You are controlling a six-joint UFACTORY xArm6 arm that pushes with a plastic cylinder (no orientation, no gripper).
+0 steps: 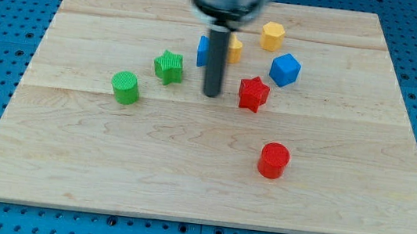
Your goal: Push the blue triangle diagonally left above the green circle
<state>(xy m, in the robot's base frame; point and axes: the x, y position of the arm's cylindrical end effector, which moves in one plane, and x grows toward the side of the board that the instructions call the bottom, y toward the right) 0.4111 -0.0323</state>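
Nearest the view's bottom sits the red cylinder (274, 159), while my tip (212, 94), with no pincer, stands just below the half-hidden blue triangle (202, 51); circling right of it should drive it leftward above the green circle (125, 88).

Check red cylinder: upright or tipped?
Upright: the red cylinder stands on the board, its round flat face up, apart from my tip.

Pale wooden board (108, 169) with green, blue, yellow and red blocks.
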